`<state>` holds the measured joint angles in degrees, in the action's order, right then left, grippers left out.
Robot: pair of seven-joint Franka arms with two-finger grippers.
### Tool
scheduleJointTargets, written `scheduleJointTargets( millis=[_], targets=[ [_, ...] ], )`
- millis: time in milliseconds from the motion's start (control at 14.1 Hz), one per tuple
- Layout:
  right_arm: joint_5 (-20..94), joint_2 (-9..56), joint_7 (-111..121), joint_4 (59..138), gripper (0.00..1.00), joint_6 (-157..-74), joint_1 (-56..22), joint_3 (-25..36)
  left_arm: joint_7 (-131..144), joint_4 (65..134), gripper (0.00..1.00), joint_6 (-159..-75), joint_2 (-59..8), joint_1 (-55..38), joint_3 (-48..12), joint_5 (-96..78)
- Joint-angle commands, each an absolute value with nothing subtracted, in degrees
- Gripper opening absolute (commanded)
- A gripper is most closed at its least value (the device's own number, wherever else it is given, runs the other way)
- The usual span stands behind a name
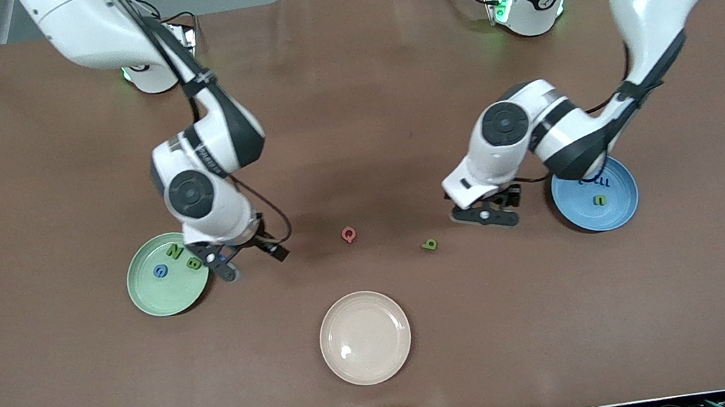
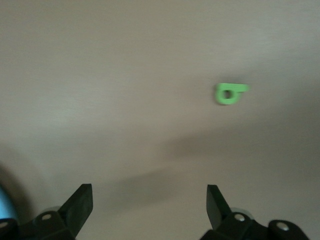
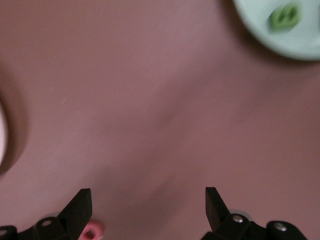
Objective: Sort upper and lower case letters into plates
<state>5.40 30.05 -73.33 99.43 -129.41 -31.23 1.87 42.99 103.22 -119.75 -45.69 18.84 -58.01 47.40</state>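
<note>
The mint green plate (image 1: 162, 299) lies toward the right arm's end and holds a blue G (image 1: 160, 271), a green N (image 1: 174, 251) and a green B (image 1: 193, 262). The blue plate (image 1: 593, 219) toward the left arm's end holds a green n (image 1: 599, 200) and blue letters (image 1: 595, 182). A pink Q (image 1: 348, 234) and a green b-shaped letter (image 1: 429, 244) lie on the bare table between the plates. My right gripper (image 1: 251, 260) hangs open and empty beside the mint plate. My left gripper (image 1: 483, 213) hangs open and empty beside the blue plate, with the green letter (image 2: 230, 93) ahead of it.
A cream-beige plate (image 1: 365, 337) sits nearer the front camera, midway along the table, with nothing in it. In the right wrist view the mint plate (image 3: 300, 45) with the green B (image 3: 285, 16) and the pink Q (image 3: 92, 231) both show.
</note>
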Motion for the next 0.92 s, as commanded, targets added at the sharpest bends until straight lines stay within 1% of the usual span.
scheduleJointTargets(
  millis=[0, 142, 213, 427, 569, 711, 854],
  targets=[
    [5.7, 36.4, -78.2, 95.9, 1.0, -133.8, -34.4, 2.5, 43.5, 96.1, 1.0, -118.9, -45.7, 7.9, -49.7, 42.2],
    [3.4, 39.7, -73.6, 92.8, 1.0, -133.9, -36.4, 2.5, 43.3, 93.0, 0.99, -119.4, -47.1, 2.5, -45.0, 39.3],
    [3.2, 40.6, -68.3, 91.7, 1.0, -133.9, -37.3, 2.5, 43.1, 91.9, 0.99, -120.1, -47.8, 1.2, -43.9, 38.4],
    [2.8, 41.0, -59.4, 91.0, 1.0, -133.9, -39.1, 2.5, 42.5, 90.5, 0.99, -125.0, -50.3, 0.2, -42.8, 37.3],
    [-0.3, 41.5, -57.9, 90.9, 1.0, -134.1, -40.9, 2.7, 42.3, 89.7, 0.98, -127.6, -51.7, -0.3, -41.9, 37.4],
    [-4.6, 42.6, -58.1, 90.9, 0.99, -136.0, -42.0, 2.7, 41.8, 88.4, 0.98, -129.3, -52.7, -1.6, -40.3, 37.4],
    [-4.8, 44.5, -58.6, 89.7, 0.98, -137.5, -43.1, 2.7, 41.6, 87.6, 0.97, -130.5, -52.8, -3.4, -38.1, 37.4]
  ],
)
